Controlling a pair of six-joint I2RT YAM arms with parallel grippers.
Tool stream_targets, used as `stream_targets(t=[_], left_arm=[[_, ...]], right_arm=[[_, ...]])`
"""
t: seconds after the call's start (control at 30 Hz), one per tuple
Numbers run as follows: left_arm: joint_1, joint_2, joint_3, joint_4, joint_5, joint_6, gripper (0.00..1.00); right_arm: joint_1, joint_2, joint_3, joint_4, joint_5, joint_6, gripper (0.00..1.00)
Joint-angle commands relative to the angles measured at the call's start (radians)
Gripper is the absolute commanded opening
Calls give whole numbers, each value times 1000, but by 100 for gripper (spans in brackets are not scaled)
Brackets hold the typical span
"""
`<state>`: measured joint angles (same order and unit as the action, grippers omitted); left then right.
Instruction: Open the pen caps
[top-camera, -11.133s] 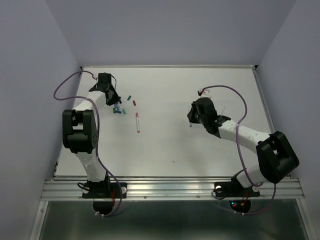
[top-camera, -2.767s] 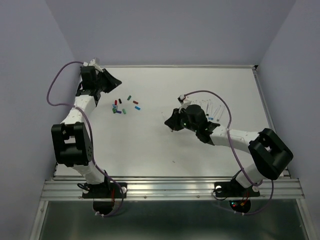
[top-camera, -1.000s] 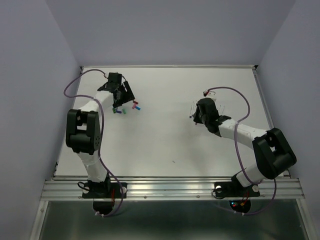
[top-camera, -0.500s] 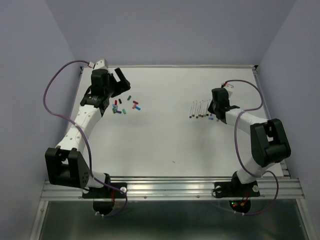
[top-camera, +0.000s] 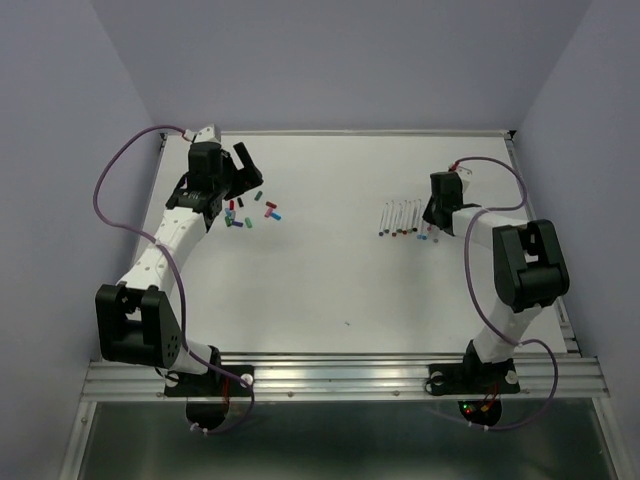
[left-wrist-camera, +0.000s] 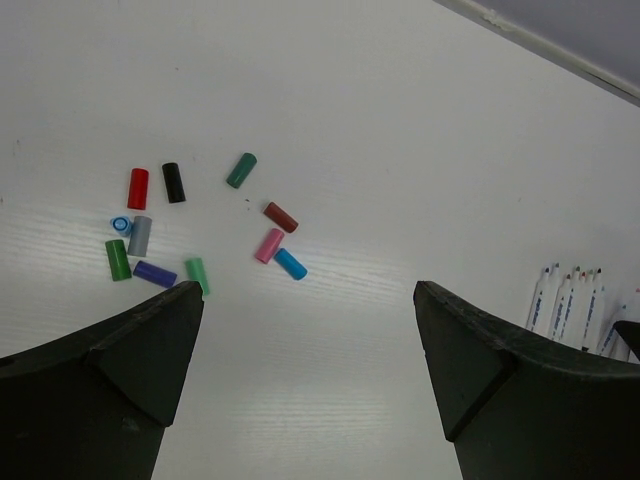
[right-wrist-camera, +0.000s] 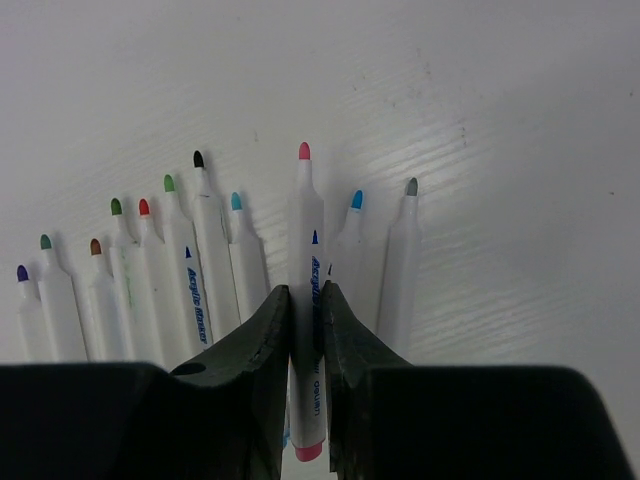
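White table carries two groups, set well apart. Toward the far left the pen caps lie scattered, none on a pen. From overhead they are only coloured specks. The left wrist view shows eleven of them:
- a red cap with a black cap just beside it
- a dark green cap lying alone
- a pink cap close to a brown cap and a blue cap
- a tighter clump of a light blue cap standing on end, a grey cap, a green cap, a purple cap and a pale green cap

The left gripper hovers near the caps with its fingers spread wide and nothing between them. The fingers block both lower corners of that wrist view.

On the far right the pens lie side by side in a row with their tips bare. In the left wrist view the right-hand finger cuts them off.

The right gripper is closed tight on the barrel of the pink-tipped pen, which sits further forward than its neighbours. Its fingers hide the lower barrels of the pens on either side. The blue lettering on the barrels is too small to read.
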<state>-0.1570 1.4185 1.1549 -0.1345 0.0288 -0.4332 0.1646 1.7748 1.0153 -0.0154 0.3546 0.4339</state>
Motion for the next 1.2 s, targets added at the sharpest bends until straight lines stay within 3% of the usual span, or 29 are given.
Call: stream_targets(t=[0.0,0.07,0.23,0.5,0.57,0.63,0.67,0.8,1.17], left_arm=[[-6,-6,11,19,-9,21,99],[-6,-6,11,16,-9,21,99],[-6,-7,12,16,-9,21,99],[-6,-6,12,15,-1,27,99],[-6,-13,9,15,-4,25,99],[-6,-21,6,15,-15,28,99],[-6,-24,6,12,-18,30,99],[-4,-35,3,4,-90,28,99],[14,-87,-43,36,-107,16,99]], right_arm=[[-2,11,45,19,-19,-12,13],[-2,14,48,19,-29,-14,15],[-2,-6,49,-12,-32,-7,34],[-2,-67,65,-69,-39,-12,43],[-2,-113,55,-69,-45,-11,50],[-2,-152,37,-69,-43,-4,70],[-2,-196,28,-69,-40,-1,98],[-2,-334,-40,-69,-6,31,100],[-2,-678,-210,-78,132,72,100]])
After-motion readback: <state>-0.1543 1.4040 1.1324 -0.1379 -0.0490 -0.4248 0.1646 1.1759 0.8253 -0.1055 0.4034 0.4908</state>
